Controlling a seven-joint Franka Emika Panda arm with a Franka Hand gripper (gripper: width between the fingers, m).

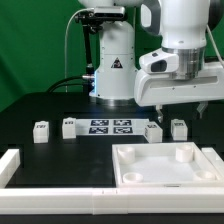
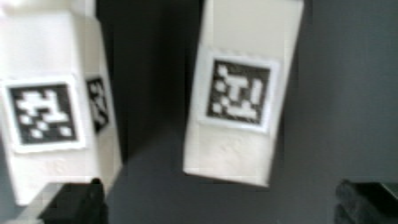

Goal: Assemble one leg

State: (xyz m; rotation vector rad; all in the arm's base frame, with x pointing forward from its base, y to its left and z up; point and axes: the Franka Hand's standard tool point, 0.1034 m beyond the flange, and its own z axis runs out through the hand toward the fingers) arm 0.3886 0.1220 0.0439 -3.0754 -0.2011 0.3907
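We see the claw (image 1: 177, 108) spread wide, holding nothing, above the small white plastic block leg (image 1: 178, 128), which lies flat on the dark bench (image 1: 60, 105) just beside a second white tagged block (image 1: 155, 129).

Wrist view's soft: the leg (image 2: 240, 100) and neighbour leg (image 2: 50, 110) both run off frame, and the fingertips (image 2: 71, 203) are just dark slivers. Exterior view clips the arm (image 1: 185, 30) at 1 o'clock.

The leg (image 2: 240, 100) is looking like smooth matt white plastic; the tabletop (image 1: 160, 166) is gleaming faintly; the worktop (image 1: 50, 105) is appearing matt black.
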